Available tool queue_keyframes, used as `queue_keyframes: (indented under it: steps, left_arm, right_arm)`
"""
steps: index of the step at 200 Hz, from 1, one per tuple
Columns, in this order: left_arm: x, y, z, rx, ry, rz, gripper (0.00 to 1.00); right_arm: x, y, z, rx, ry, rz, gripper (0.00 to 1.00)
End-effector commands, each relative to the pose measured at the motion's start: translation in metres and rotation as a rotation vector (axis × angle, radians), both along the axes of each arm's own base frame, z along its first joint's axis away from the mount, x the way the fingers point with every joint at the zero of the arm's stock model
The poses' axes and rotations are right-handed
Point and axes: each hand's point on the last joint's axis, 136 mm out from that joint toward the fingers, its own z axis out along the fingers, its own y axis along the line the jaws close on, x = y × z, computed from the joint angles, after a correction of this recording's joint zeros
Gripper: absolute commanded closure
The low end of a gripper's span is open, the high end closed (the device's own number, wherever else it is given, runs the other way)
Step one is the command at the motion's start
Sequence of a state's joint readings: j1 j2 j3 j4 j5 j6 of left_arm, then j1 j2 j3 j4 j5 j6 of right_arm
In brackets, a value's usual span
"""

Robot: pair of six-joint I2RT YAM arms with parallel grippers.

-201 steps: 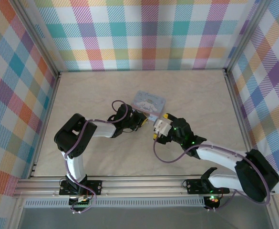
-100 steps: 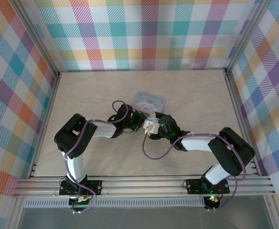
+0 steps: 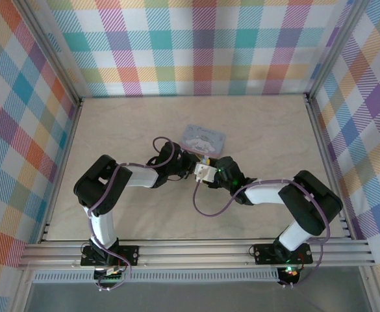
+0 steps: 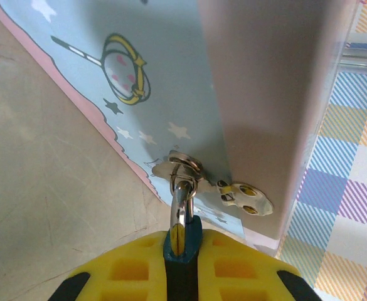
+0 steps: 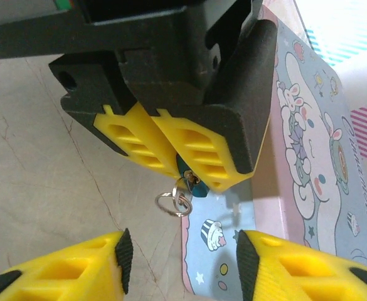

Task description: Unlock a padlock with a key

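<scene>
Yellow-padded and half drawn in, your right claw has swung across the tabletop from the right over the past second. It now sits nose to nose with the left claw. Its fingers have narrowed from their widest spread but stand apart, with nothing between them.

The padlock is just beyond the right claw's tips. It is pinched by its blue body in the pressed-together pads of the left claw, as the left wrist view also shows. There the silver shackle runs up from the claw through the hasp on the pale blue cartoon box, so the lock hangs fastened, not yet released.

What appears to be the key pokes out of the padlock's near end, with a thin key ring dangling toward the right claw's gap. Judged from this, you are lined up for the grab on the key, and the turn has yet to come.

Watch the crowding. The left claw's pads sit tight around the key, leaving little to seize. The loose ring hangs nearer your fingers than the key does and could be caught instead. The box stands just right of the right claw's right finger, close enough to be nudged while the wrist twists.
</scene>
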State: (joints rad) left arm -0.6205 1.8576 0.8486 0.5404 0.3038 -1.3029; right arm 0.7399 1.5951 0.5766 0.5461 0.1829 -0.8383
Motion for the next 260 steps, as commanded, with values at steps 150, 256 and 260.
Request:
queue_keyframes:
  steps: [150, 256, 260]
  left_arm:
    - [0.002, -0.011, 0.029, -0.052, -0.039, -0.01, 1.0]
    - [0.001, -0.011, 0.028, -0.053, -0.035, -0.011, 1.0]
    - [0.001, -0.012, 0.028, -0.053, -0.035, -0.012, 1.0]
  right_arm:
    - [0.015, 0.02, 0.011, 0.07, -0.012, -0.002, 0.78]
    - [0.02, 0.025, 0.014, 0.107, 0.0, -0.019, 0.86]
    - [0.02, 0.026, 0.014, 0.11, 0.0, -0.02, 0.87]
